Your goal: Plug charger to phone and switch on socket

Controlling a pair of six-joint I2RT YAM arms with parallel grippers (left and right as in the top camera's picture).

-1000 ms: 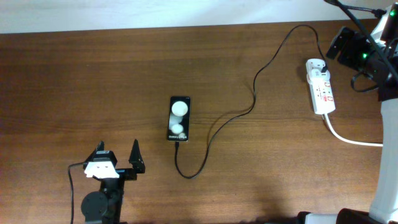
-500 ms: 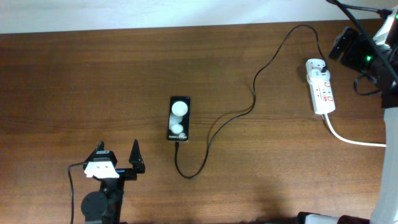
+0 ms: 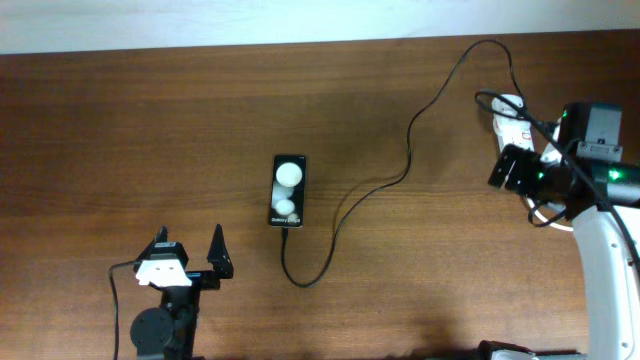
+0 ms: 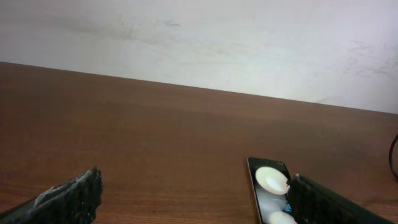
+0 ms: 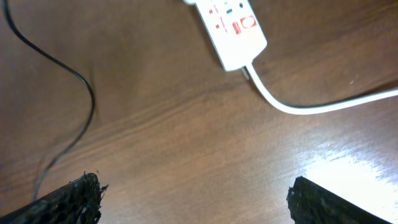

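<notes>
Phone (image 3: 288,190) lies flat at mid-table (image 3: 150,130), screen up. Charger (image 3: 409,150) touches the phone's near edge, loops, then runs to the socket's (image 5: 227,25) far end; its seating at either end cannot be told. Right gripper (image 5: 193,196) hangs over the socket's cord end, jaws wide, nothing between them. White cord (image 5: 311,104) trails off from there. Left gripper (image 3: 189,245) sits near the table's front edge, well apart from the phone, jaws wide and empty.

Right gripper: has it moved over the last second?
Yes. In the overhead view the right gripper has swung from beyond the far end of the socket toward the near side, now over its cord end.
</notes>
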